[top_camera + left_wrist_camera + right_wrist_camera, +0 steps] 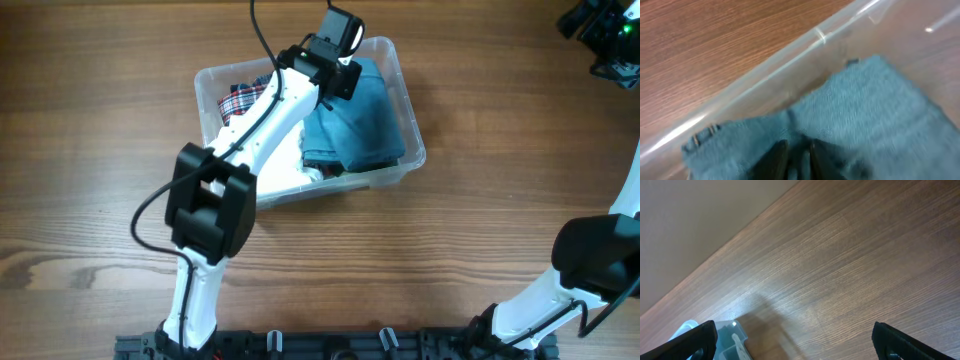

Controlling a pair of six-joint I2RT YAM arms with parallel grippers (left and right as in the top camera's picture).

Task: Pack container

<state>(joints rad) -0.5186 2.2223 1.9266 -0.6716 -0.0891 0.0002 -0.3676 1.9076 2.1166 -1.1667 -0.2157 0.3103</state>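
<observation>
The left arm (pixel 265 125) reaches from the bottom edge up into the container (pixel 410 120) at upper centre of the tabletop (pixel 90 150). Its end effector (pixel 796 159) presses on a teal cloth (pixel 360 115) in the right half, fingers nearly together; I cannot tell whether they pinch it. A plaid cloth (pixel 240 98) lies left. The right end effector (pixel 805 347) gapes wide, empty.

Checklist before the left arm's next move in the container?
1. Teal cloth inside container: ok.
2. Plaid cloth inside container: ok.
3. Left gripper free of teal cloth: cannot tell; it sits close together right at the cloth, and the view is blurred.
4. Right gripper open and empty: ok.
5. Right arm away from container: ok.
</observation>
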